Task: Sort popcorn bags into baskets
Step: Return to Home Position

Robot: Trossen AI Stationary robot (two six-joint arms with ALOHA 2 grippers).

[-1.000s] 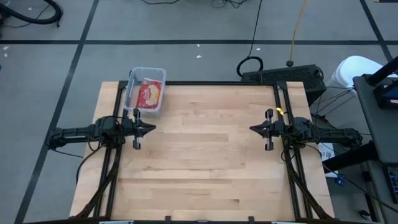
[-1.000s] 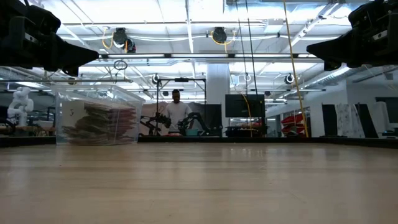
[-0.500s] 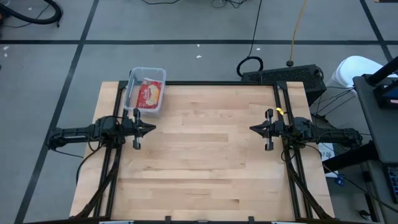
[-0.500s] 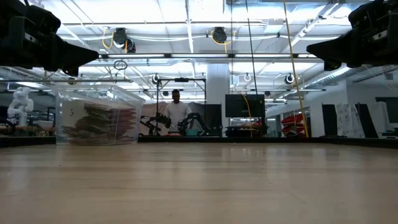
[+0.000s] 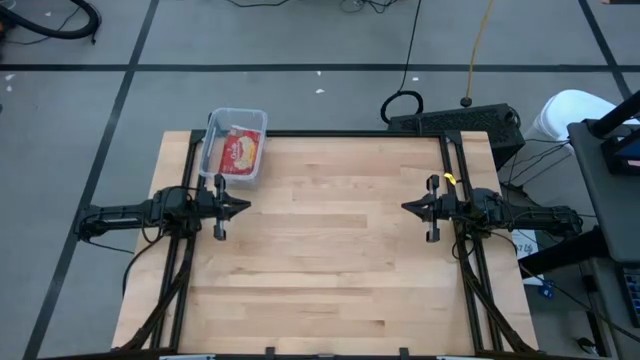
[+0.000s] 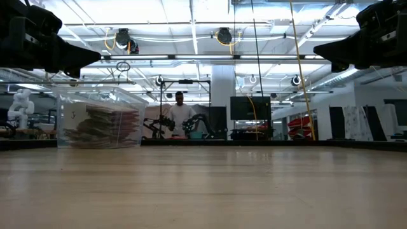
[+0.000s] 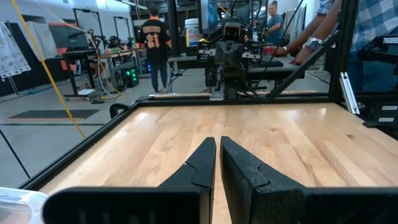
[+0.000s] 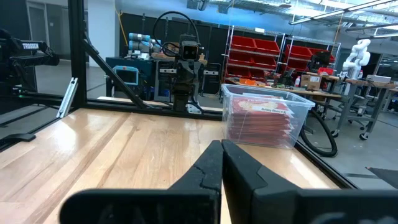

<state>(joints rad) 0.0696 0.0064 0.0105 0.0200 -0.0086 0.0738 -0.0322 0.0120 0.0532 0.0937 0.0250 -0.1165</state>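
A clear plastic basket [image 5: 234, 147] stands at the table's far left corner, stacked with red popcorn bags [image 5: 241, 152]; the top one shows a yellow popcorn picture. The low view shows the stack [image 6: 105, 127] through the basket wall [image 6: 67, 124], and the right wrist view shows the basket [image 8: 264, 117] too. My left gripper [image 5: 246, 208] hangs level above the table's left side, shut and holding nothing. My right gripper [image 5: 405, 207] hangs level above the right side, shut and holding nothing. Each points at the other across the bare wood.
Black frame rails [image 5: 190, 180] run along the table's left and right sides under each arm. A black box with cables [image 5: 455, 122] sits past the far right corner. People stand in the room beyond the table [image 6: 180, 111].
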